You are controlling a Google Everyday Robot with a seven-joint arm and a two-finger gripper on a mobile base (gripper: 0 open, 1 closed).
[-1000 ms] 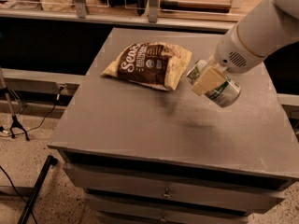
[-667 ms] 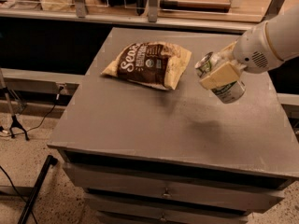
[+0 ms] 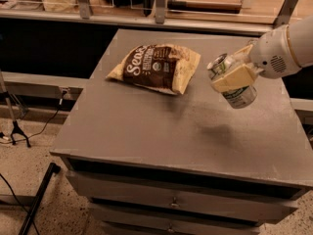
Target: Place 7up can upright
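Observation:
The 7up can (image 3: 235, 93), white and silver with its silver top pointing up and to the left, hangs tilted in the air over the right part of the grey cabinet top (image 3: 146, 126). My gripper (image 3: 230, 72) reaches in from the right edge on a white arm and is shut on the can, one cream finger (image 3: 234, 78) lying across its side. The can casts a shadow on the surface below, so it is not touching the top.
A brown and cream snack bag (image 3: 156, 67) lies flat at the back middle of the cabinet top. Drawers sit below the front edge. A shelf with metal posts runs behind. A tripod leg and cables are on the floor at the left.
The gripper has carried the can a little up and to the right, and the can has turned nearer to upright. The snack bag has not moved.

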